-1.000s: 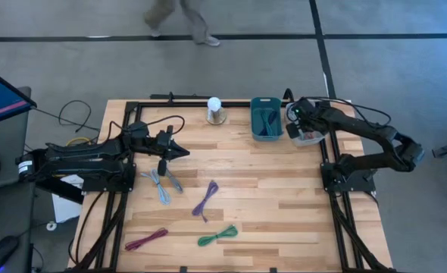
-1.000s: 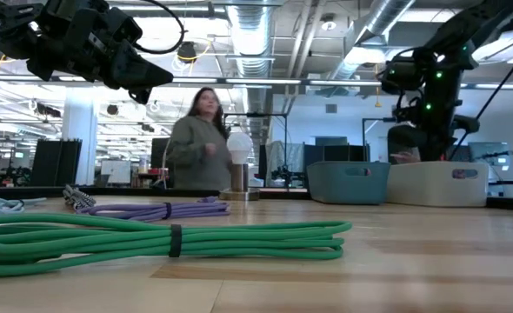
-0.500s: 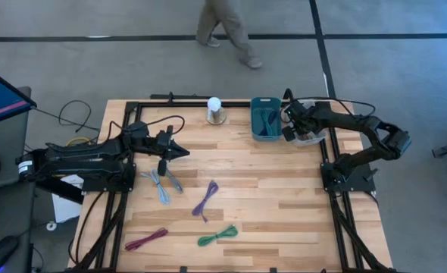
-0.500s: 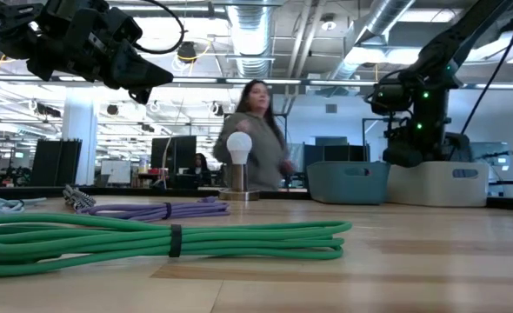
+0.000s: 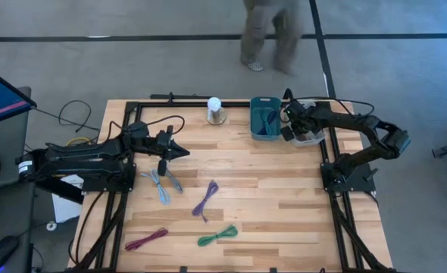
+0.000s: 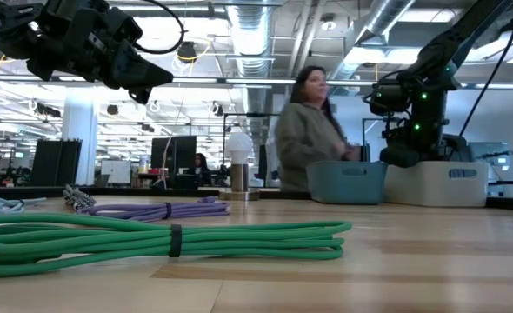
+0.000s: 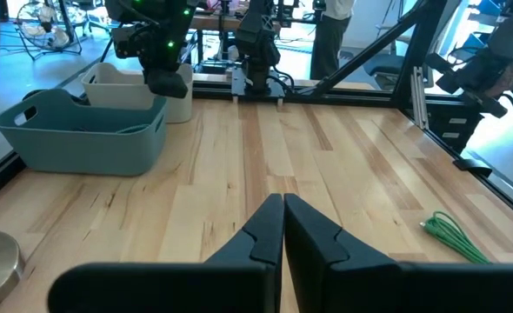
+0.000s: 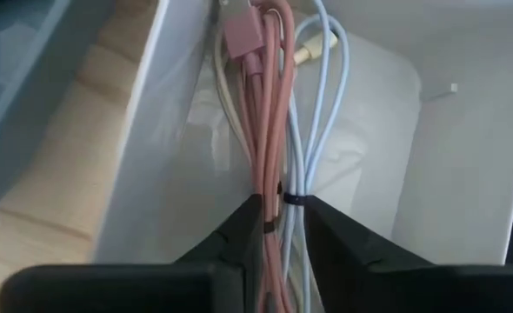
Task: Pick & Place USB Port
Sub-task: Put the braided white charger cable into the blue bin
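We are opening our right claw around a bundle of pink and pale cables, its fingers parted at the wrist picture's lower middle, over the white bin at the upper right of the high picture. That bin is sitting just right of the teal bin. We are judging this to be the placing step: the cables are lying inside the white bin, so the next move calls for spreading the fingers wider and lifting clear without dragging a strand out. Our left claw, fingers pressed together and holding nothing, is hovering at centre left above the grey cable; purple, green and magenta cables are lying lower down.
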Motion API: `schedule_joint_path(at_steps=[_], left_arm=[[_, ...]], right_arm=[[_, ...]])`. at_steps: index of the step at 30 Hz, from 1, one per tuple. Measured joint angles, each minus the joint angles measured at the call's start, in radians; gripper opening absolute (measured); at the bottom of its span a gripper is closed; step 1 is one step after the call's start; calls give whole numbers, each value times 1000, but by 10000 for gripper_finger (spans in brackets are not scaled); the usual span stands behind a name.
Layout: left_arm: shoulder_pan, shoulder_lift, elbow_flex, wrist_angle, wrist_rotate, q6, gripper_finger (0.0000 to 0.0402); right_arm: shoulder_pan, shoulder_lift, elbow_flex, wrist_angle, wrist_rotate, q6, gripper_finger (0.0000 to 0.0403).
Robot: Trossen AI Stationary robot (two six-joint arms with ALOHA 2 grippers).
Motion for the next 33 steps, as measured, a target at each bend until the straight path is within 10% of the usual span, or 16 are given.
schedule_joint_path(at_steps=[33], left_arm=[[0,0,0,0,0,0,12]], right_arm=[[43,-184,131,-212,-36,-14,87]])
